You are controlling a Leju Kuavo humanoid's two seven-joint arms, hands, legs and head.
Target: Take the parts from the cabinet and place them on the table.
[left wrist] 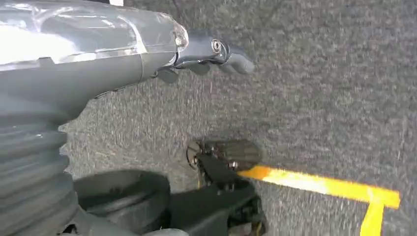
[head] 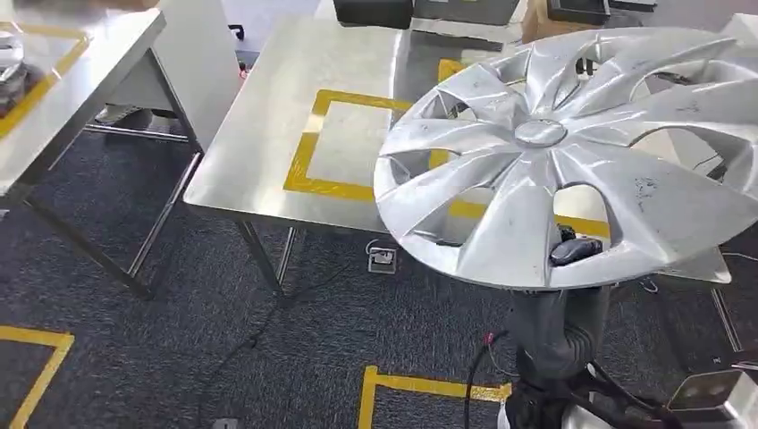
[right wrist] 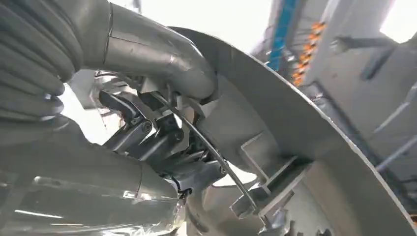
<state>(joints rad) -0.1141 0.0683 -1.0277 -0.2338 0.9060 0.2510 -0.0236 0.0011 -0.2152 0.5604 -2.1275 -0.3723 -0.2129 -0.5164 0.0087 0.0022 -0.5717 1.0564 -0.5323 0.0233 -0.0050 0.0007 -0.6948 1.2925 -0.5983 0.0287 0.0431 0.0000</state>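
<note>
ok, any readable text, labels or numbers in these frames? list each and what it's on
None readable.
Hubcap held by the right hand: centre cap is plain, no legible brand.
Steel table: yellow tape outline only, no lettering.
Small plate on the floor under the table: too small to read.
Orange marks on a blue rail in the right wrist view: blurred, unreadable.
</note>
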